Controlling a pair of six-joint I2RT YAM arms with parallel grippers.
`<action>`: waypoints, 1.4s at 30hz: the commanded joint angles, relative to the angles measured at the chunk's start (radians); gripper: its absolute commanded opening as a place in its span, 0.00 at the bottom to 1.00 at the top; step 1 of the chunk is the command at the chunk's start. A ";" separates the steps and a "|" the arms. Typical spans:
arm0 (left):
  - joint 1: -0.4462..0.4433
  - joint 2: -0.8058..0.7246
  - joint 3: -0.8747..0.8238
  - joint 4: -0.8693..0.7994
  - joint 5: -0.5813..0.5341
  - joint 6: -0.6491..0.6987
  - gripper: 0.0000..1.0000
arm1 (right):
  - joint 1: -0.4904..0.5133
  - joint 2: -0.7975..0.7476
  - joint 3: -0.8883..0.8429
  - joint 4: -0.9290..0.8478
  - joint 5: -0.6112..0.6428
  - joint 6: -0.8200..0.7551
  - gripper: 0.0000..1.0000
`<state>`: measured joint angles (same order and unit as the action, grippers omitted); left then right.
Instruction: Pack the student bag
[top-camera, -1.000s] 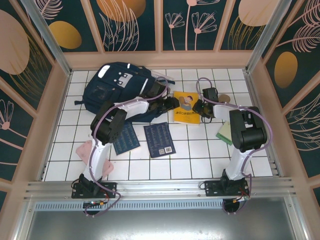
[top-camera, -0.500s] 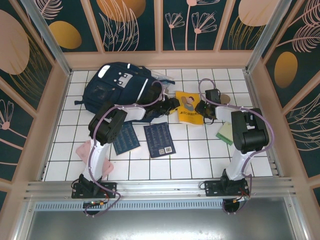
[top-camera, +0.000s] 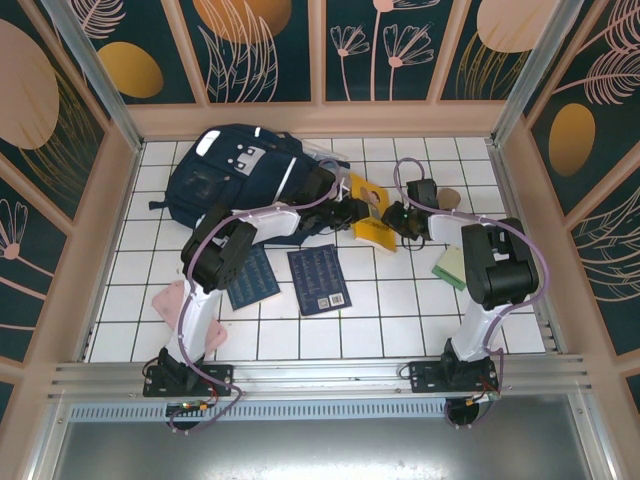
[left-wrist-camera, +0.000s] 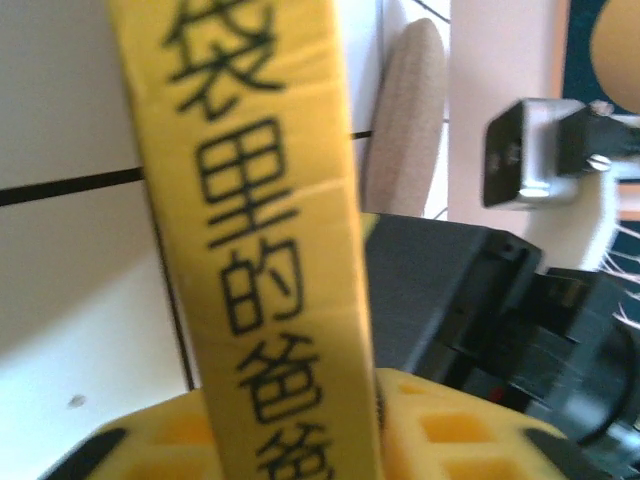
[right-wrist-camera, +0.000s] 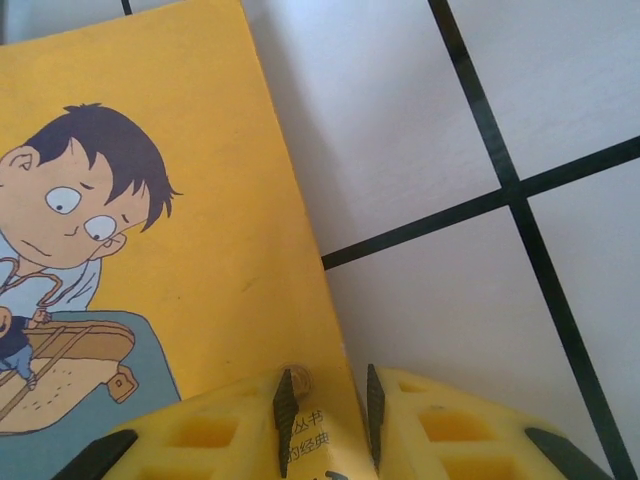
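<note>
I see the bag (top-camera: 225, 170) lying in the far left corner of the table (top-camera: 400, 310). Just to its right, a yellow book (top-camera: 375, 228) is tilted up off the tiles between my two hands. My left hand (top-camera: 350, 209) is clenched on the spine: in its wrist view the yellow strip with black characters stands upright between the pads. My right hand (top-camera: 396, 215) grasps the book from the other side, with a corner of the cover, which bears a cartoon boy, pinched between its fingers (right-wrist-camera: 200, 435). Two dark booklets (top-camera: 318, 279) lie flat side by side near the table's middle, well apart from the book.
</note>
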<state>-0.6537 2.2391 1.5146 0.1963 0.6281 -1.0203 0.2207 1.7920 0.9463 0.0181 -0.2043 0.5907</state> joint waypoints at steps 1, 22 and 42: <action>-0.015 -0.041 0.012 0.022 0.018 0.059 0.15 | 0.009 -0.032 -0.031 -0.076 -0.069 0.009 0.34; 0.083 -0.230 -0.054 0.263 0.341 0.048 0.00 | -0.194 -0.307 -0.206 0.414 -0.762 0.206 0.83; 0.110 -0.264 -0.031 0.063 0.296 0.178 0.44 | -0.206 -0.306 -0.234 0.588 -0.809 0.313 0.00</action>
<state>-0.5606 2.0380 1.4376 0.3698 0.9592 -0.9653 0.0204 1.5078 0.6975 0.6498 -1.0447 0.9558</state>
